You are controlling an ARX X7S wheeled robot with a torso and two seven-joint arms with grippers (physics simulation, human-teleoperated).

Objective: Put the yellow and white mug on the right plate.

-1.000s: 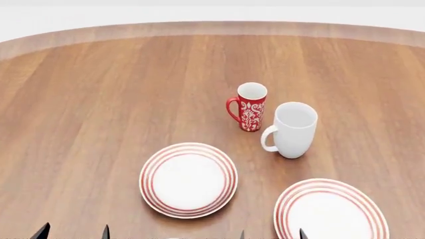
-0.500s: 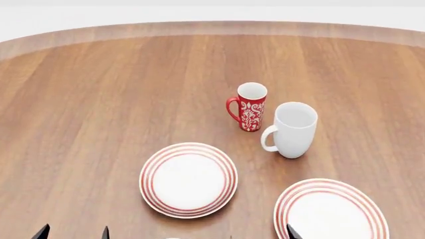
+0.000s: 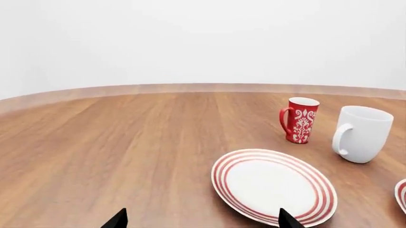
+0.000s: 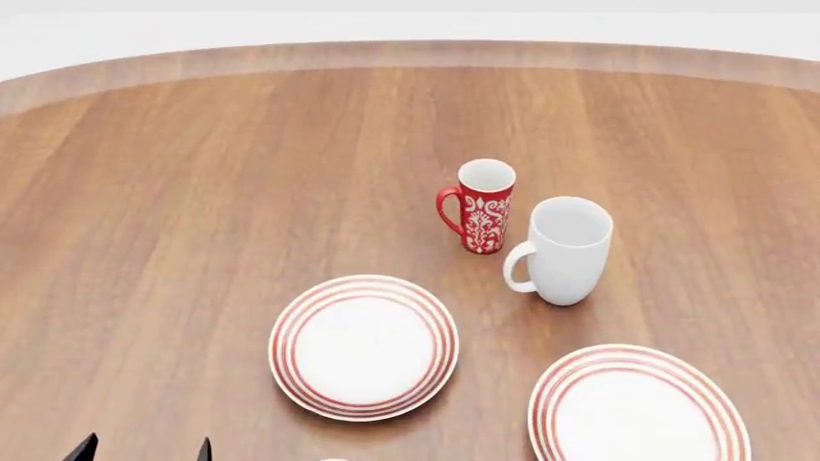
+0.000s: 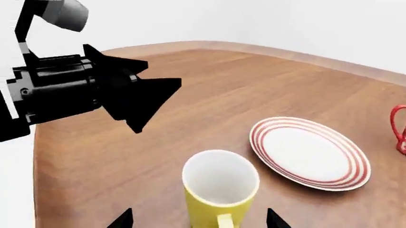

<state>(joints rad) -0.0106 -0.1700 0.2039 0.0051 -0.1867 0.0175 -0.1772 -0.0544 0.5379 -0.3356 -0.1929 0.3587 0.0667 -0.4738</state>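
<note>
1. Spotted the yellow and white mug only in the right wrist view: upright on the wooden table, close in front of the robot, loop handle turned back toward the camera. Nowhere near the right plate yet.
2. Right gripper was spread wide, one black tip on each side of the mug, neither looking like it touched the yellow wall. Not a grip yet, just lined up.
3. Left gripper was also spread apart, holding nothing, parked low over the near table edge.
4. Next bit, probably: needed to ease further in so the pads met the mug's sides low on the body, with the handle left free in the gap, not pinched.
5. Then squeeze evenly. Glazed ceramic, so likely slippery and easy to twist if caught off-centre.
6. Worth lifting straight up before swinging over, and steering well clear of the taller white mug and red patterned mug standing beyond the plate.
</note>
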